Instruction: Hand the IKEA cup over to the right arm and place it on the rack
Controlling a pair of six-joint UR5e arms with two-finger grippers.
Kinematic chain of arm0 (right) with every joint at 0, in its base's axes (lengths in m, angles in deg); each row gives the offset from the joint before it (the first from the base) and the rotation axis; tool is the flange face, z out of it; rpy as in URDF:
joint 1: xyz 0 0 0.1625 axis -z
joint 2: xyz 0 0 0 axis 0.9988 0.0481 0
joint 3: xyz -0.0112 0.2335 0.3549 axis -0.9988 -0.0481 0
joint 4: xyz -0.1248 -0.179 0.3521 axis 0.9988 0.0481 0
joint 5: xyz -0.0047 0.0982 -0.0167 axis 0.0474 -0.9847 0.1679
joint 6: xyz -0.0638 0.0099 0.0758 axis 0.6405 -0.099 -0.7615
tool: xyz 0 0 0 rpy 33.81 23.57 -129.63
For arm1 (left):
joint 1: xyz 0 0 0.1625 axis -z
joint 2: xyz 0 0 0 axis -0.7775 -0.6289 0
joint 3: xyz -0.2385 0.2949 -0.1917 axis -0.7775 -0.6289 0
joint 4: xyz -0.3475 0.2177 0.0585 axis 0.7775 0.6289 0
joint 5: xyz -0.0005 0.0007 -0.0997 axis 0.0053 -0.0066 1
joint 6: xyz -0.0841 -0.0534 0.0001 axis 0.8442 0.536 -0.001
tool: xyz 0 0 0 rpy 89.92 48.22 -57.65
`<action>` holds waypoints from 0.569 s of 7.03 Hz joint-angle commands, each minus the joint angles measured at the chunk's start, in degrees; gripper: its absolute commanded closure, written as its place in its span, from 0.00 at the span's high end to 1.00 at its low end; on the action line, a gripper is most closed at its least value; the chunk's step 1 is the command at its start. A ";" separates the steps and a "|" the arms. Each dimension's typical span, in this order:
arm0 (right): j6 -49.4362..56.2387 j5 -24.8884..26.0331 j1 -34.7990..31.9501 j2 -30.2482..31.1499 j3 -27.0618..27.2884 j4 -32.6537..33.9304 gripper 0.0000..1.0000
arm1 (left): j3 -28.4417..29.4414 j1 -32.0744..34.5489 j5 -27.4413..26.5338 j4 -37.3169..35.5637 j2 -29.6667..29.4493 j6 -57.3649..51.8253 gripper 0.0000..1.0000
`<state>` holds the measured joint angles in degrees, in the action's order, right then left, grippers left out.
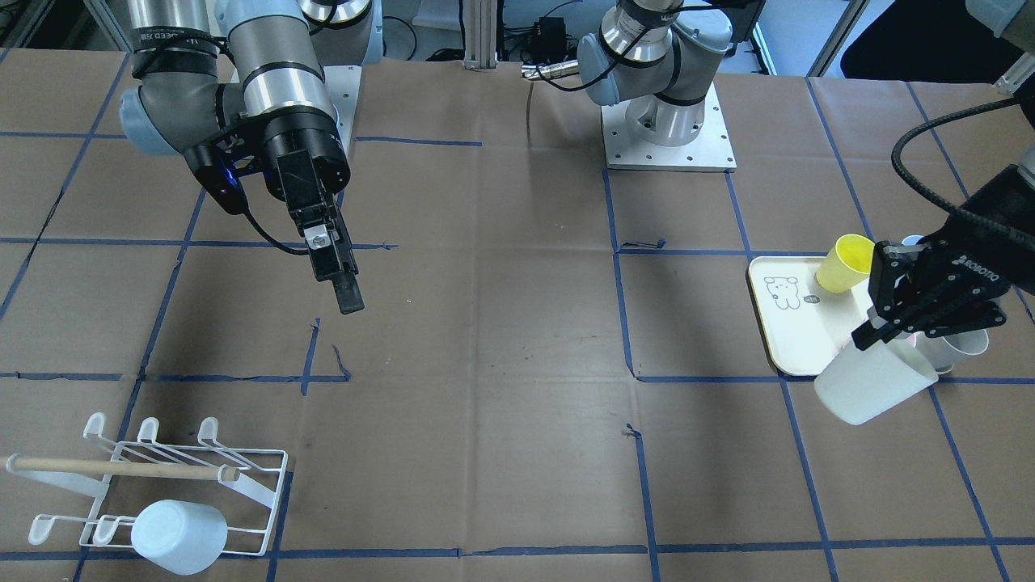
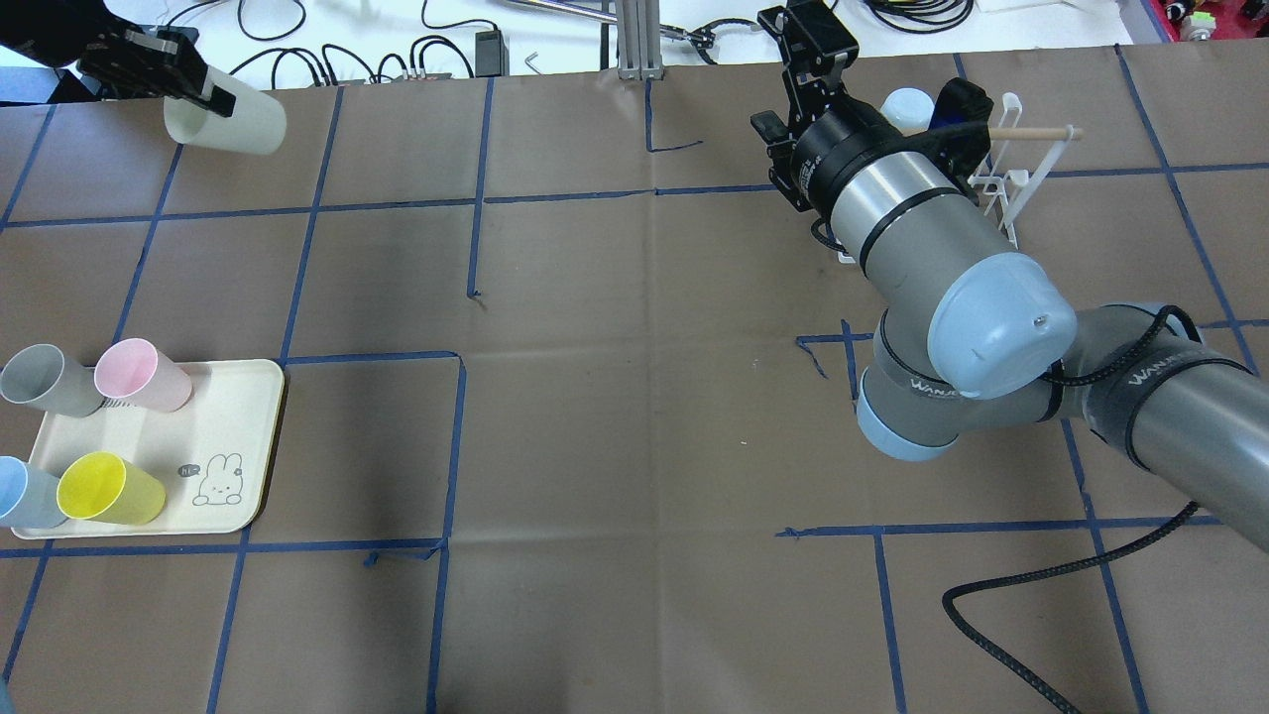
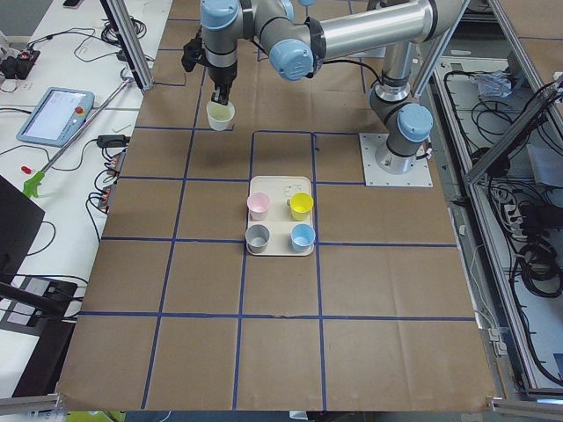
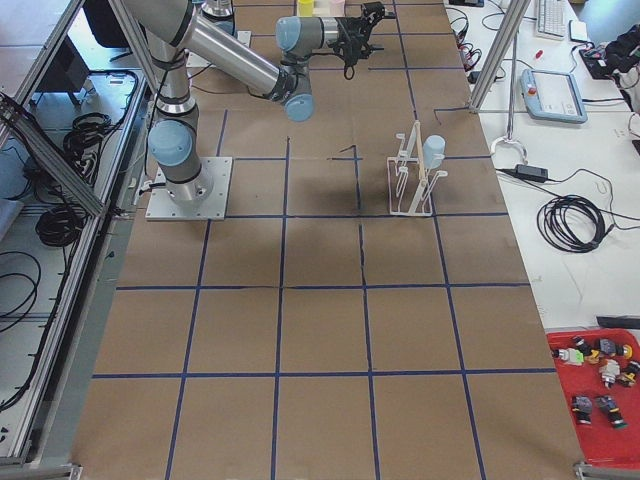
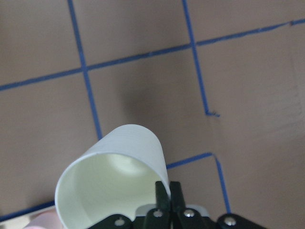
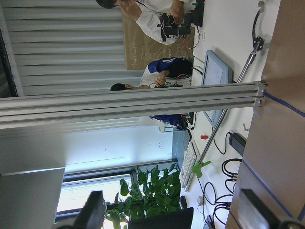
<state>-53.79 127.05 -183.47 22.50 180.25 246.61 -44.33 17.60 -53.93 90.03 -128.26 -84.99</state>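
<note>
Overhead exterior: left tool (image 2: 218, 99) is pinching the cup (image 2: 243, 127) mid-air. Right tool (image 1: 348, 297) is hanging released, so handover and rack (image 1: 121, 467) are both pending.

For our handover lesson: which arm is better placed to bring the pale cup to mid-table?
Left: the left claw pinches the pale cup by its rim, clear of the table; the right claw is open and empty.
</note>
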 commanded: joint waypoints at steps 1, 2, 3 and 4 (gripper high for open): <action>0.06 -0.01 0.08 -0.21 -0.07 -0.05 1.00 | -5.06 0.28 16.57 -11.72 0.28 -2.12 0.00; 0.06 -0.01 0.08 -0.12 -0.16 -0.05 1.00 | -9.09 0.97 23.15 -20.24 0.63 -2.12 0.00; 0.06 -0.01 0.08 -0.12 -0.16 -0.05 1.00 | -13.05 3.07 26.18 -29.11 0.63 -2.12 0.00; 0.06 -0.01 0.08 -0.38 -0.16 -0.05 1.00 | -16.22 6.66 26.73 -37.64 0.20 -1.86 0.00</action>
<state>-53.73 127.04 -183.40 22.29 180.11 246.56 -56.47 20.88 -29.50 62.54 -127.80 -87.02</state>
